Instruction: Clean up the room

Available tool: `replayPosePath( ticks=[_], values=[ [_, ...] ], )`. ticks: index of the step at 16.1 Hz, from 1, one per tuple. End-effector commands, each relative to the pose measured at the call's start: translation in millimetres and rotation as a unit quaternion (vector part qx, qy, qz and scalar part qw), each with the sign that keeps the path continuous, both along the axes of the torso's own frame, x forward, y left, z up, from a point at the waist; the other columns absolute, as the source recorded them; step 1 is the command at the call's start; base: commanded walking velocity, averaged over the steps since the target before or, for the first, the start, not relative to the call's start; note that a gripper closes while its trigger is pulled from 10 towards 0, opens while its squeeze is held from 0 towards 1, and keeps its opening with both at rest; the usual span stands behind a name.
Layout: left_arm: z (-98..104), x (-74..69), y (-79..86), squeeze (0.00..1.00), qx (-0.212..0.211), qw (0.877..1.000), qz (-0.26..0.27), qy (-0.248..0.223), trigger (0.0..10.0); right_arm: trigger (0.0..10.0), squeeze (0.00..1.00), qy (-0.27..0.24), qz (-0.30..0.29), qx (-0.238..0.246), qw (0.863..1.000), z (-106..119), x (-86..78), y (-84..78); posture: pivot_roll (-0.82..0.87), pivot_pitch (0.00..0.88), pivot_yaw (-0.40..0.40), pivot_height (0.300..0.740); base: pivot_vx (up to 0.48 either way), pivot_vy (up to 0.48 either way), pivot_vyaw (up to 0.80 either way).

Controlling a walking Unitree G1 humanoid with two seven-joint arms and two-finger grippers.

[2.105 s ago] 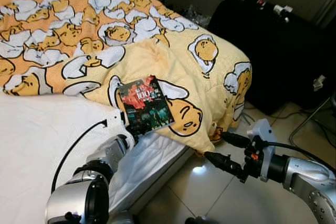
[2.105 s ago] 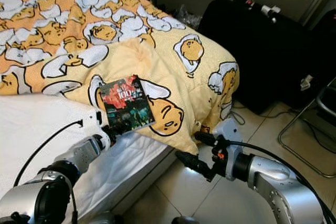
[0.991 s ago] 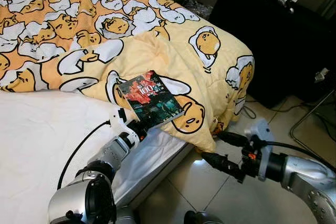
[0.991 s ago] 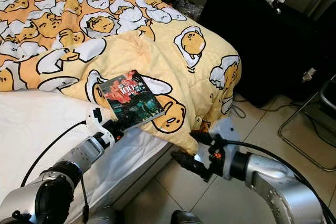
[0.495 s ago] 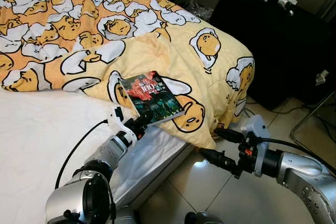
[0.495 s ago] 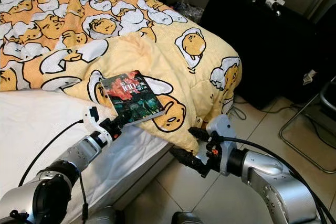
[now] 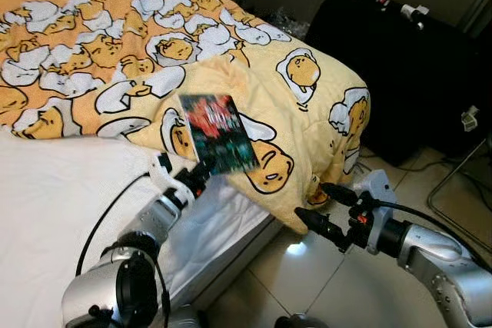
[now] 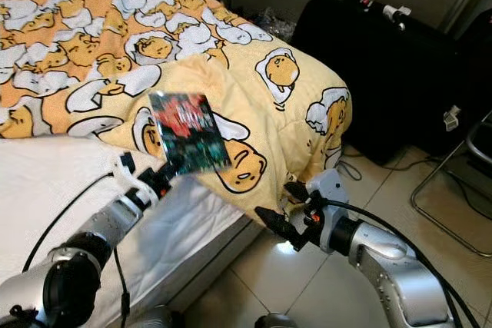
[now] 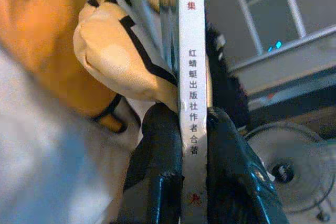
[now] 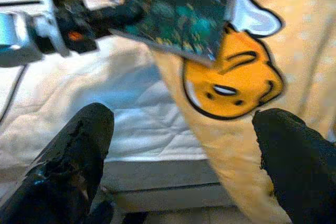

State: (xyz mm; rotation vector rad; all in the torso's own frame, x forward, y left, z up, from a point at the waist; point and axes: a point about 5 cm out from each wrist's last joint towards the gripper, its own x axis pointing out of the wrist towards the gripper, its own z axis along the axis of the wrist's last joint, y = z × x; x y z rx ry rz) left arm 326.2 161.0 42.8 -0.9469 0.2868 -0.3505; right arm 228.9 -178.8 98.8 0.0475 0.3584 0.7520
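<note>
One paperback book with a dark red-and-green cover point(image 7: 218, 133) held up over the bed's edge.
The left gripper point(image 7: 198, 177) pinches the one book's lower end, its two black fingers point(image 9: 157, 166) pressed on either side of the white spine; the book stands tilted above one yellow egg-character quilt point(image 7: 254, 74); the right gripper point(image 7: 323, 207) hangs spread beside the quilt's drooping corner, above the tiled floor point(image 7: 361, 282); one black suitcase point(image 7: 400, 67) stands behind.

1. The left arm reaches forward, its left gripper point(image 7: 201, 173) raised, fingers point(image 9: 157, 171) clamped together on a thin edge.
2. The right arm extends forward and low, bent at the elbow.
3. The right gripper point(image 7: 324, 208) has its fingers point(image 10: 73, 166) spread wide apart, holding nothing.
</note>
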Motion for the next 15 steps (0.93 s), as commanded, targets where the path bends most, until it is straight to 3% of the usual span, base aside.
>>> replayPosePath(
  ticks=[1, 4, 5, 9, 11, 13, 14, 15],
  values=[
    [18.8, 12.1, 7.2, 0.0, -0.012, 0.999, 0.024, -0.043, 0.0, 10.0, 0.0, -0.016, -0.026, -0.011, 0.999, 1.2, 4.1, -4.7, -0.21, 0.001, 0.02, 0.74, 0.0, 0.0, 0.0],
    [16.5, 14.6, 8.8, 0.0, 0.002, 0.998, 0.066, -0.013, 0.0, 10.0, 0.0, -0.017, -0.048, -0.014, 0.999, -2.3, 5.2, -5.6, -0.21, 0.011, 0.027, 0.74, 0.0, 0.0, 0.0],
    [9.2, 13.1, 6.3, 0.0, 0.028, 0.996, 0.084, 0.024, 0.0, 10.0, 0.0, -0.014, -0.05, -0.016, 0.999, -4.2, 4.1, -5.9, -0.21, 0.015, 0.029, 0.74, 0.0, 0.0, 0.0],
    [-8.2, 6.4, 10.0, 0.0, 0.031, 0.976, 0.174, 0.124, 0.0, 10.0, 0.0, -0.01, -0.054, -0.024, 0.998, -7.0, 1.2, -8.7, -0.21, 0.027, 0.032, 0.74, 0.0, 0.0, 0.0],
    [-24.8, -4.9, 1.3, 0.0, 0.103, 0.969, 0.14, 0.173, 0.0, 10.0, 0.0, -0.006, -0.052, -0.034, 0.998, -8.3, -0.5, -10.8, -0.22, 0.033, 0.03, 0.74, 0.0, 0.0, 0.0],
    [-32.5, -11.3, -8.8, 0.0, 0.164, 0.966, 0.091, 0.177, 0.0, 10.0, 0.0, -0.004, -0.045, -0.037, 0.998, -7.9, -1.3, -12.0, -0.22, 0.035, 0.023, 0.74, 0.0, 0.0, 0.0],
    [-35.2, -12.9, -8.1, 0.0, 0.2, 0.957, 0.087, 0.189, 0.0, 10.0, 0.0, -0.003, -0.042, -0.038, 0.998, -7.6, -1.7, -12.8, -0.22, 0.034, 0.021, 0.74, 0.0, 0.0, 0.0],
    [-35.4, -13.2, -7.7, 0.0, 0.216, 0.955, 0.082, 0.185, 10.0, 10.0, 0.0, -0.002, -0.04, -0.04, 0.998, -7.6, -2.0, -13.2, -0.22, 0.034, 0.021, 0.74, 0.0, 0.0, 0.0]
  ],
)
